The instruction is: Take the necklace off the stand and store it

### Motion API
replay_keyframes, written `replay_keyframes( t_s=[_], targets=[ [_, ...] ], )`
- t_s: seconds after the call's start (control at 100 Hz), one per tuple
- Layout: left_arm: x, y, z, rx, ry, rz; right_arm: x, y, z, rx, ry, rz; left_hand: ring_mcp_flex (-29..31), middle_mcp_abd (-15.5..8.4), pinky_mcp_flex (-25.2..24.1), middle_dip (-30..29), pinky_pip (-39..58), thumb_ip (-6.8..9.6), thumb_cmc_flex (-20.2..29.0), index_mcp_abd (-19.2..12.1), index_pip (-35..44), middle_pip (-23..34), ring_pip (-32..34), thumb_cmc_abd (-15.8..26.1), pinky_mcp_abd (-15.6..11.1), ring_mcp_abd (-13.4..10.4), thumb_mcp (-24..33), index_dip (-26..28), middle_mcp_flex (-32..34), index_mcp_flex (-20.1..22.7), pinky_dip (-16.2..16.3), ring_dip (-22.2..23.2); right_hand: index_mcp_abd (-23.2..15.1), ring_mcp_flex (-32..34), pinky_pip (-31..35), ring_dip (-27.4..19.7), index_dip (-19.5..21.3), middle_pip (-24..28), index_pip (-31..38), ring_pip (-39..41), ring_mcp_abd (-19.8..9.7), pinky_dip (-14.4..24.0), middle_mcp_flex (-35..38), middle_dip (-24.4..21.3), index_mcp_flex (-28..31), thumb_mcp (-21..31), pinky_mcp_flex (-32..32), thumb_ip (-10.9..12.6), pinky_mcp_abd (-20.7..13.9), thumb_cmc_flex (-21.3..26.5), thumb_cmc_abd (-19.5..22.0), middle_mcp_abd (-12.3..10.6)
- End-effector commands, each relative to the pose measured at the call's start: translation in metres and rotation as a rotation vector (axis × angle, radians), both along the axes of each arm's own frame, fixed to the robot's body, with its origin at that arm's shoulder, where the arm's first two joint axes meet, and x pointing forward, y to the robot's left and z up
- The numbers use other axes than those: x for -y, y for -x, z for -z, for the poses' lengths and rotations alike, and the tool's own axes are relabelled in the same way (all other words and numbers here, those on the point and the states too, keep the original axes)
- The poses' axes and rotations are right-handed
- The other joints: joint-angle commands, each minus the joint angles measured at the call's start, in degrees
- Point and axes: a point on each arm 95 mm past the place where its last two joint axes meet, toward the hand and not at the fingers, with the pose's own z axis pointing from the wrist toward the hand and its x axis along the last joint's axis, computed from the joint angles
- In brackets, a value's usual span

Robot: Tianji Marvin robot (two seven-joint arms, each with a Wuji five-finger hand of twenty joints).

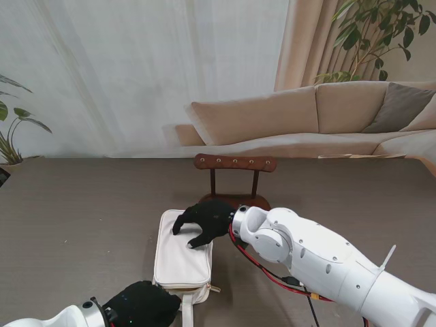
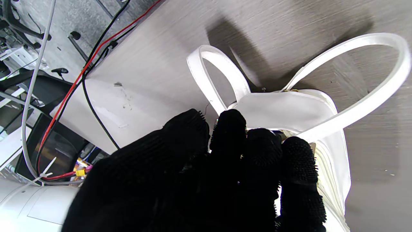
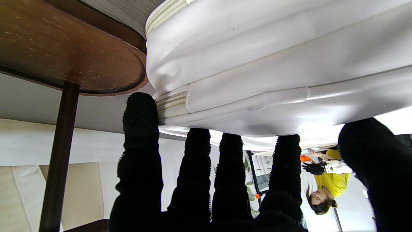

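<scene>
Cream leather bag [image 1: 182, 254] lies before the wooden necklace stand [image 1: 234, 163]; right hand [image 1: 205, 221] rests spread on it, grasping nothing. Left wrist view: left hand [image 2: 206, 180] pinches the bag's end by its strap [image 2: 370, 100]. Right wrist view: fingertips [image 3: 141, 106] touch its surface [image 3: 167, 103]. Necklace unseen; no writing legible.

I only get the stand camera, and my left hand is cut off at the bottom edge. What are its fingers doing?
Observer: The left wrist view shows the left hand with its fingers bunched together at the near end of the white pouch, where the strap attaches. I cannot tell whether it is pinching anything.
Operator: Is the right hand gripping the pouch?
Observer: No. In the right wrist view, the right hand has its fingertips spread and pressed on the pouch's surface.
Operator: How close is the pouch to the stand?
Observer: Its zipped corner sits right against the rim of the stand's base.
</scene>
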Motion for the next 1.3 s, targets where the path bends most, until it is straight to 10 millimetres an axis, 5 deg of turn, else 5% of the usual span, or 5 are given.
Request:
replay_keyframes(
  t_s=[0.0,0.61,0.98,1.29],
  targets=[
    [0.004,0.004,-0.002,-0.022,0.02,0.006,0.017,0.015,0.043,-0.086,0.095,0.013,0.0,-2.3,0.2,0.5,2.7,-1.86,-0.4,-7.8,5.8,0.5,1.9,0.6,-1.1,-1.3,0.2,0.7,0.6,1.7,0.3,1.2,12.8,4.2,0.0,1.1,0.8,2.1,3.1,2.4,6.1,-1.8,3.7,1.3,5.9,1.6,-28.2,0.3,-0.9,-1.4,-0.5,2.6],
    [-0.009,-0.013,0.034,-0.051,0.049,-0.103,0.014,0.02,0.005,-0.006,-0.149,0.094,-0.1,-1.0,-0.3,0.2,2.7,-1.87,-0.2,-7.5,5.7,0.6,1.6,0.5,-0.8,-0.8,0.3,0.7,0.2,1.8,0.3,1.0,12.9,3.8,0.6,0.6,0.4,1.1,3.2,0.8,9.1,-1.5,1.9,0.9,4.0,1.8,-27.1,-0.1,1.2,-2.0,-0.7,2.0],
    [-0.014,-0.014,0.043,-0.061,0.042,-0.13,0.011,-0.003,-0.018,0.039,-0.148,0.176,0.0,-1.0,-0.3,0.2,2.7,-1.89,-0.2,-7.5,5.7,0.6,1.5,0.5,-0.8,-0.7,0.3,0.6,0.3,1.9,0.3,1.0,13.9,2.4,0.6,0.2,-0.2,0.5,2.4,-0.2,10.6,-1.4,-2.4,0.7,0.4,0.1,-26.3,0.3,1.6,-2.3,0.8,3.0],
    [-0.017,-0.014,0.05,-0.069,0.044,-0.154,0.006,-0.02,-0.013,-0.001,-0.05,0.207,0.1,-1.0,-0.3,0.2,2.7,-1.88,-0.1,-7.5,5.7,0.7,1.4,0.4,-0.8,-0.6,0.3,0.6,0.4,2.0,0.3,0.9,15.9,1.0,0.9,0.2,-0.3,1.3,2.6,-0.1,11.2,-1.1,-5.4,0.8,-2.2,-1.9,-26.1,1.0,1.4,-3.0,3.2,5.6]
  ],
)
